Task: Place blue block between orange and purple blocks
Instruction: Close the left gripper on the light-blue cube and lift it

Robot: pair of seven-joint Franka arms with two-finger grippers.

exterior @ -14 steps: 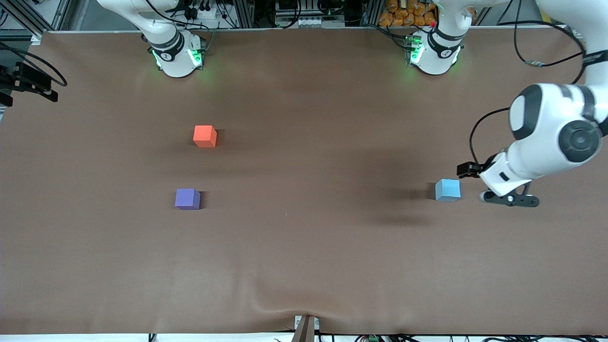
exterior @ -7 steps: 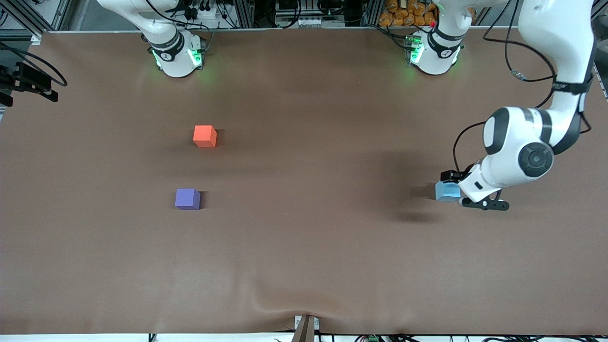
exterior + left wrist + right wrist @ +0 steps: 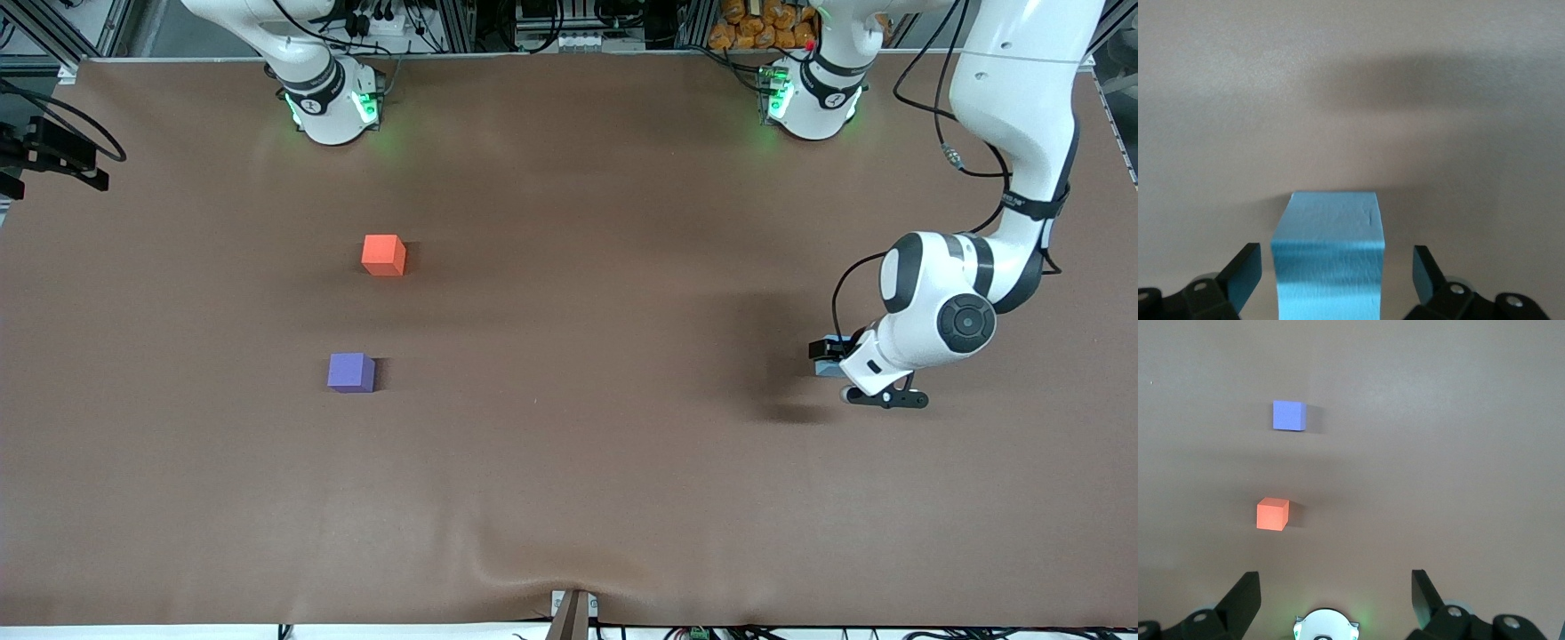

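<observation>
The left gripper was positioned low at the blue block, toward the left arm's end of the table. In the left wrist view, the jaws were spread, with one finger standing on each side of the block and a visible gap between each finger and the block's side faces (no contact on either side). The block rested on the table surface between the fingers. In the front view, the left arm's wrist covered nearly all of the blue block, leaving only a sliver showing next to the left gripper.

The orange block and the purple block sat on the table toward the right arm's end, well apart from the blue block. The purple block lay nearer to the front camera than the orange block, with bare table between the two.

The right arm waited, raised above its own base. The right gripper hung over that area with its jaws spread and nothing between them. The right wrist view showed the orange block and the purple block on the table below.
</observation>
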